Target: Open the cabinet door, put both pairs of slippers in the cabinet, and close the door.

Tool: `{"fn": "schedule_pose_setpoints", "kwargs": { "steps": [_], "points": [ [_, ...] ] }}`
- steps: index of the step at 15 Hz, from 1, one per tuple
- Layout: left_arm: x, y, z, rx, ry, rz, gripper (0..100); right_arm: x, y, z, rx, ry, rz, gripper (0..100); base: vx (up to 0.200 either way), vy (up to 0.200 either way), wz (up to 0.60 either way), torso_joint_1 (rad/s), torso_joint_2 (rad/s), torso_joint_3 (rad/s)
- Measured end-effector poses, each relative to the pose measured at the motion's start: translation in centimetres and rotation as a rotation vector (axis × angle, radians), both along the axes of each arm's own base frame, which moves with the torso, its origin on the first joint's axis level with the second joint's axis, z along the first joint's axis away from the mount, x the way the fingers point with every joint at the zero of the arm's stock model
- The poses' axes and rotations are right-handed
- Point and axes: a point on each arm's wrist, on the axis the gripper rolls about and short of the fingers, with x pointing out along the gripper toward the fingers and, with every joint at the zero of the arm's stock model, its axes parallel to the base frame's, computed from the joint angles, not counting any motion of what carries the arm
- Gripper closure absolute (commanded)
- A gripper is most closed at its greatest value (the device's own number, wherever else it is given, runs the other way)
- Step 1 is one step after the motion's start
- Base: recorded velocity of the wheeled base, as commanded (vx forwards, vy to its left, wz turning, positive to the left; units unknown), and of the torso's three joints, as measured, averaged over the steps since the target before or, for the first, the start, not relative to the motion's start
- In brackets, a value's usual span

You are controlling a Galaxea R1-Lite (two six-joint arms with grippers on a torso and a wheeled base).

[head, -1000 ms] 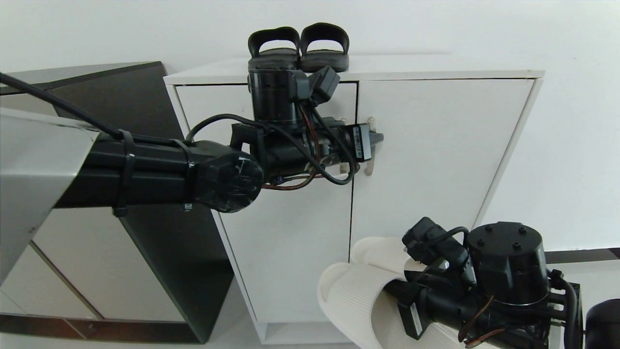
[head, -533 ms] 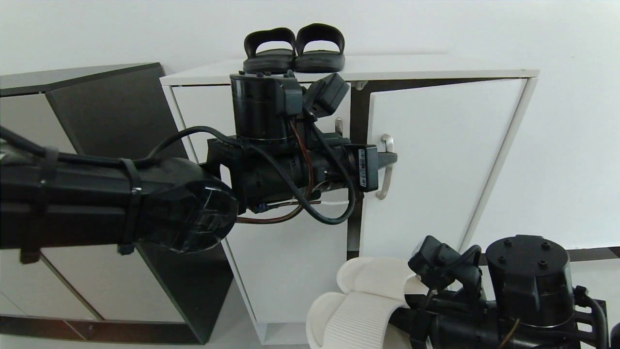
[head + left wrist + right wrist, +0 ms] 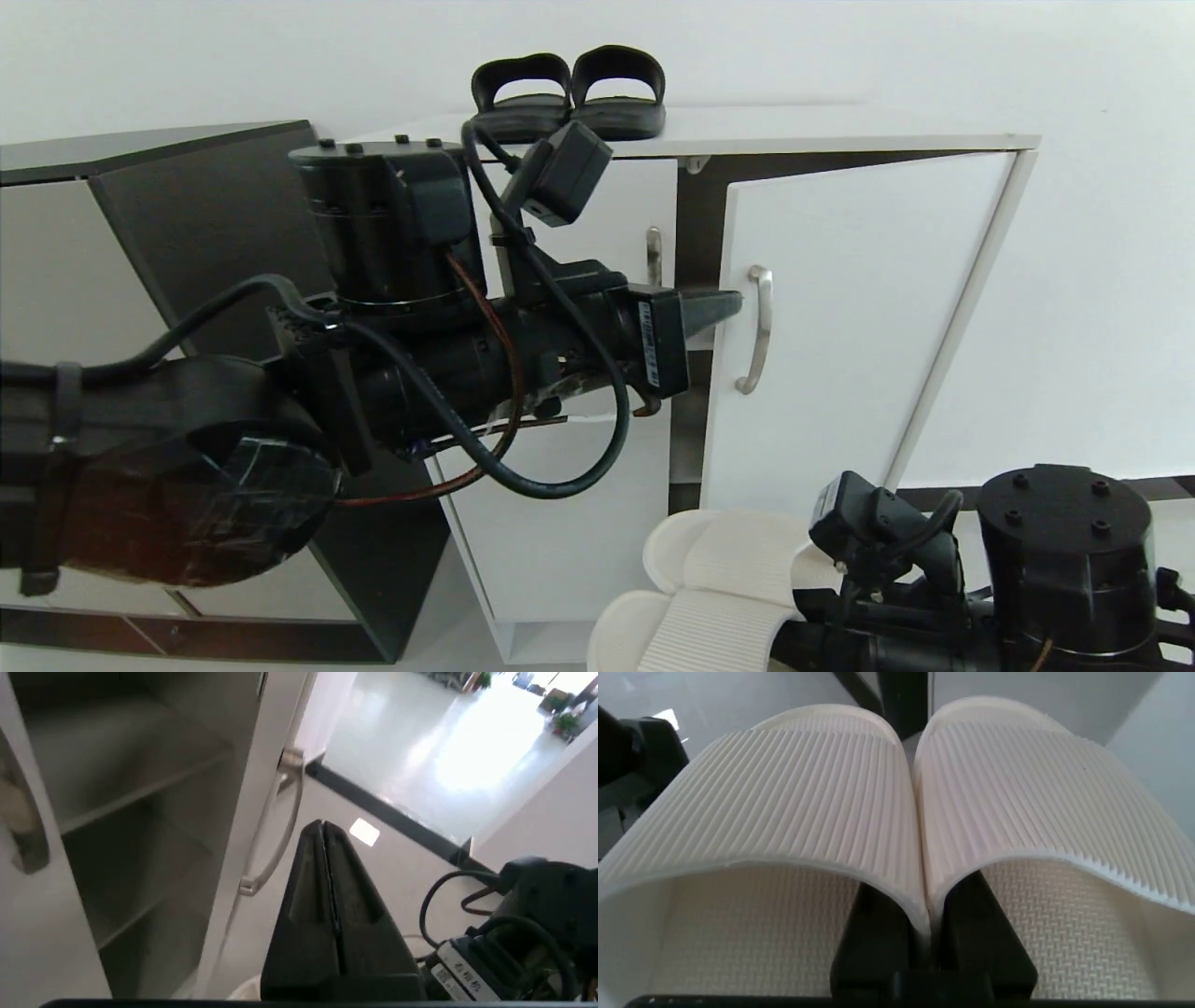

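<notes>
The white cabinet (image 3: 840, 140) has its right door (image 3: 859, 317) swung partly out, leaving a dark gap and showing bare shelves (image 3: 112, 793). My left gripper (image 3: 730, 303) is shut and holds nothing, its tip just beside the door's metal handle (image 3: 761, 327), which also shows in the left wrist view (image 3: 271, 831) next to the gripper (image 3: 323, 835). The black slippers (image 3: 569, 89) sit on the cabinet's top. Low in front of the door, my right gripper (image 3: 924, 952) is shut on the touching inner sides of the white ribbed slippers (image 3: 709, 588) (image 3: 794, 793).
The cabinet's left door (image 3: 560, 485) stays closed, its handle (image 3: 653, 257) near the gap. A dark grey cabinet (image 3: 215, 187) stands against the white one's left side. A white wall is behind, with open floor (image 3: 439, 756) to the right.
The right door has swung from closed to partly open. My left arm has drawn back towards me and its gripper has come off the handle. The white slippers stayed at about the same height.
</notes>
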Motion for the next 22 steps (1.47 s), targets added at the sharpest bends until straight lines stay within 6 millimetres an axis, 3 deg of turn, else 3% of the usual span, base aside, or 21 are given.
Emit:
{"fn": "schedule_pose_setpoints", "kwargs": {
  "steps": [5,10,13,18,22],
  "points": [
    [2.7,1.5,0.5,-0.025,-0.01,0.085,100,-0.3,-0.2,0.1,0.007,0.003,0.017,100,0.0,0.0,0.0,0.0,0.0,0.0],
    [7.0,-0.3,1.0,-0.051,-0.033,0.111,100,-0.3,-0.3,0.0,0.003,0.004,0.016,100,0.0,0.0,0.0,0.0,0.0,0.0],
    [8.2,-1.4,-0.1,0.003,0.032,0.113,100,-0.3,-0.2,0.0,0.002,0.001,0.014,100,0.0,0.0,0.0,0.0,0.0,0.0],
    [7.9,-2.8,-0.1,0.01,0.017,0.105,100,-1.1,-0.3,-1.1,-0.058,-0.01,0.062,100,-0.16,0.0,0.0,0.003,0.0,0.001],
    [5.3,-5.6,-0.4,0.028,0.0,0.024,100,-1.8,-0.7,-2.0,-0.092,-0.008,0.089,100,-0.2,0.0,0.0,-0.001,0.0,0.002]
  ]
}}
